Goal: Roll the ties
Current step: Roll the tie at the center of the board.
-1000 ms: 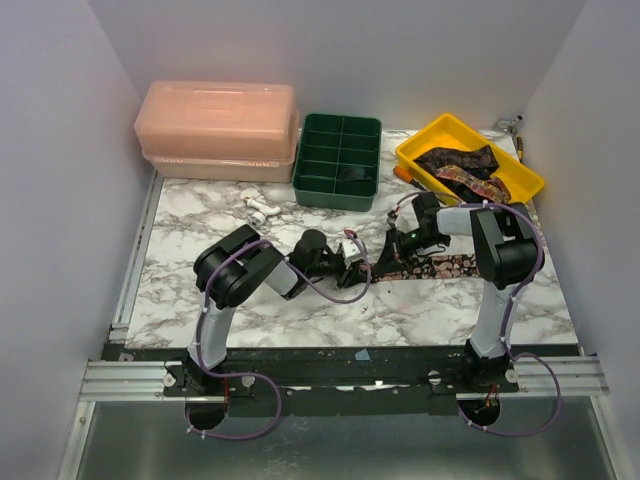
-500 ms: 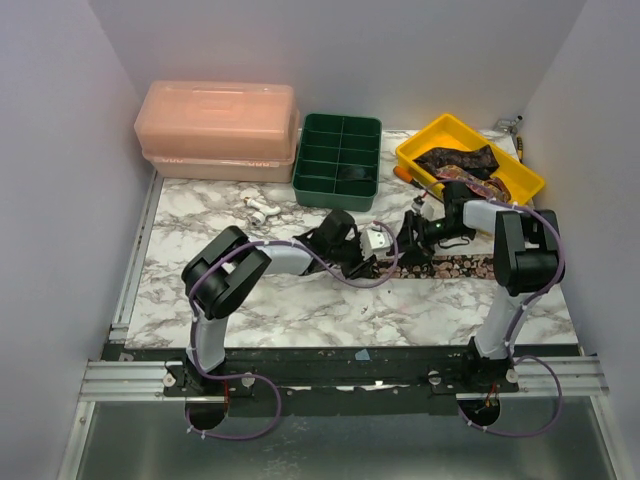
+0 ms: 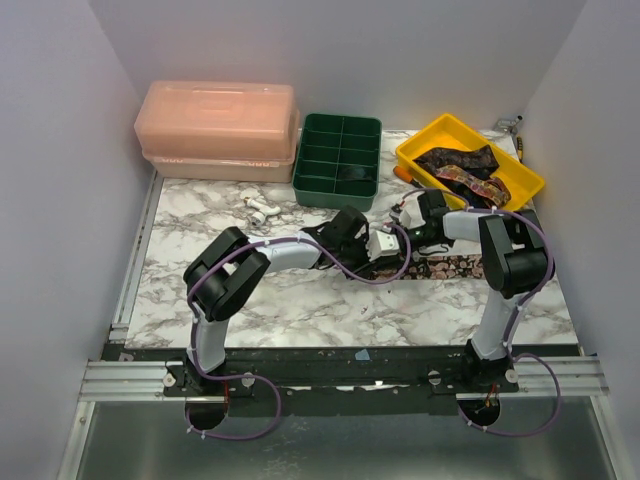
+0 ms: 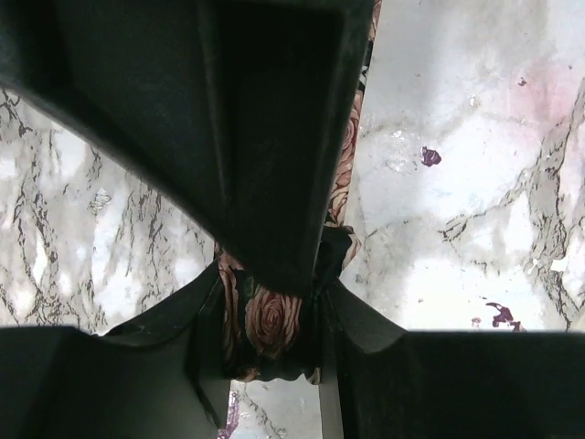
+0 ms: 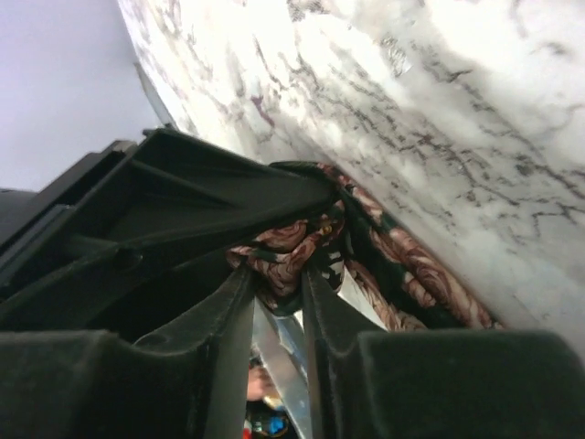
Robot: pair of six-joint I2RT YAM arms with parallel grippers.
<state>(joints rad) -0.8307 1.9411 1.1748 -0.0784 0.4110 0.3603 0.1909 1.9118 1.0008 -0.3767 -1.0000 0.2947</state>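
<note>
One dark tie with a pink rose pattern (image 3: 452, 266) lies stretched along the marble table right of centre, its left end bunched into a roll. My left gripper (image 3: 393, 262) is shut on that roll; in the left wrist view the rose fabric (image 4: 270, 318) sits squeezed between the jaws of the left gripper (image 4: 271, 293). The right gripper (image 3: 410, 246) meets it from the far side. In the right wrist view the right gripper (image 5: 279, 273) pinches the bunched tie (image 5: 291, 249) at its tips, with the flat tail (image 5: 411, 274) running off right. More ties (image 3: 462, 168) lie in the yellow tray (image 3: 420, 141).
A green compartment tray (image 3: 340, 160) stands at the back centre, and a pink lidded box (image 3: 218, 130) at the back left. Small white plastic pieces (image 3: 260, 210) lie on the marble in front of the box. Both arms crowd together over the tie's left end.
The left gripper has turned at the rolled end. The right gripper pulled away toward the yellow tray, opened, then came back and closed on the roll.
</note>
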